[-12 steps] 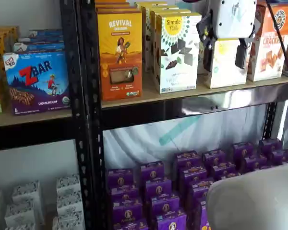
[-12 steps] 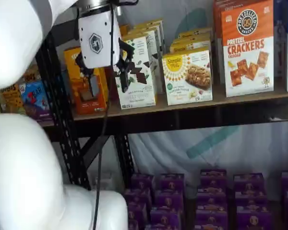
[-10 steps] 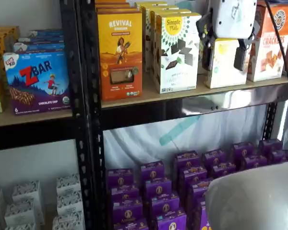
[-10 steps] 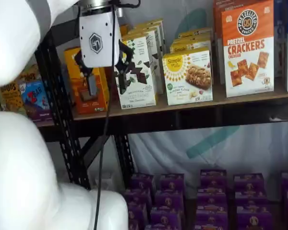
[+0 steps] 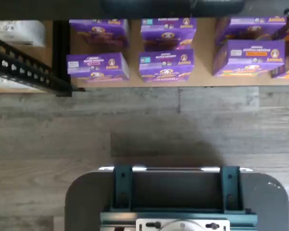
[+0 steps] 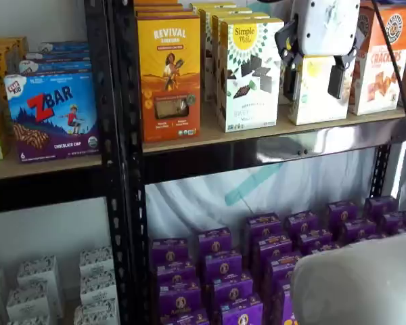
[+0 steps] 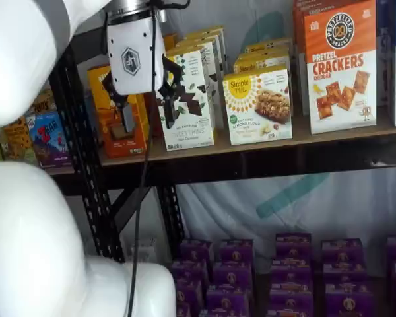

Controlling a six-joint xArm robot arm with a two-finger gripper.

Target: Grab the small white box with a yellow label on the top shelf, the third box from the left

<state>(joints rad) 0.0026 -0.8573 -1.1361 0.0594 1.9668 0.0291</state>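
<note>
Setting: black perforated uprights carry the top shelf, a tan board with a dark front rail, seen in both shelf views.
Small white box: stands upright on that board, between the taller white box with dark chocolate pieces at its 9 o'clock and the orange cracker box at its 3 o'clock; in a shelf view the gripper body partly covers it.
Gripper: white body, two black fingers hanging down with a plain gap between them (spread apart, holding nothing), in front of the box.
Gripper elsewhere: appears before the orange carton and the chocolate-piece box.
Lower level: purple boxes in rows, also in the wrist view, beside grey plank flooring.
</note>
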